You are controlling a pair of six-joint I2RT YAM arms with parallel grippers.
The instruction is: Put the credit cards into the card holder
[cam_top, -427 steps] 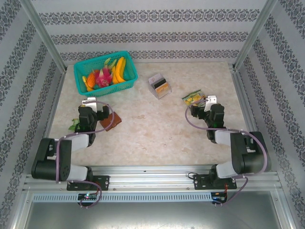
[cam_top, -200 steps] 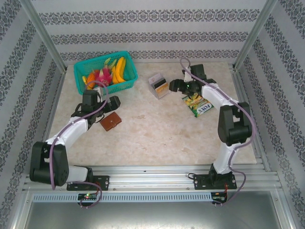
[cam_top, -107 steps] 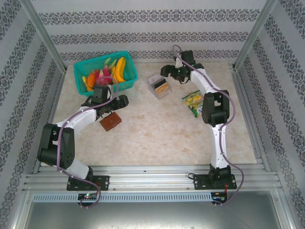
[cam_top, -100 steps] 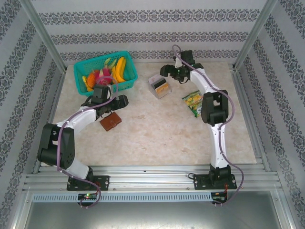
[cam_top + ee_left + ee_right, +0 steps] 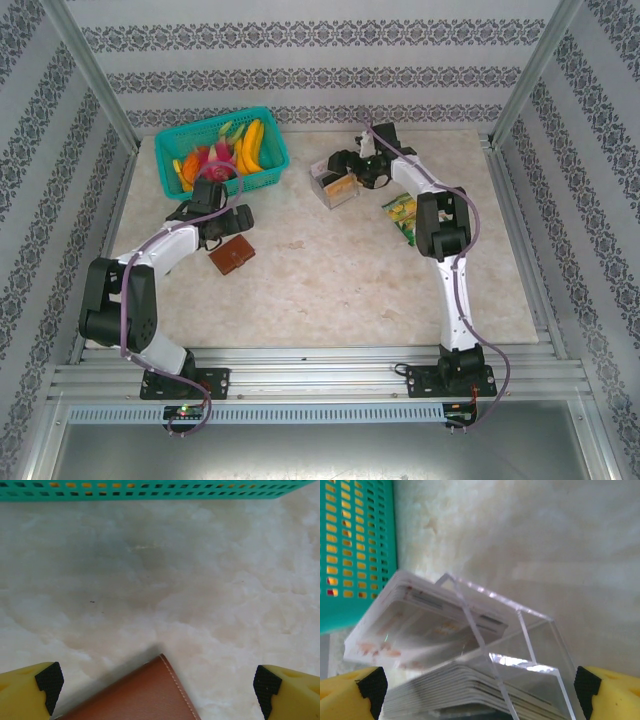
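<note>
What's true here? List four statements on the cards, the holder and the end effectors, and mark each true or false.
1. The left end effector is open over a corner of the card holder. True.
2. The credit cards sit in the card holder. False: they are stacked in the clear box.
3. The right end effector grips a card. False: it is open, holding nothing.
4. The basket holds fruit. True.

The credit cards (image 5: 427,627) sit stacked and tilted in a clear box (image 5: 535,645) at the far middle of the bench (image 5: 330,290). The brown card holder (image 5: 232,257) lies folded flat, left of centre.
</note>
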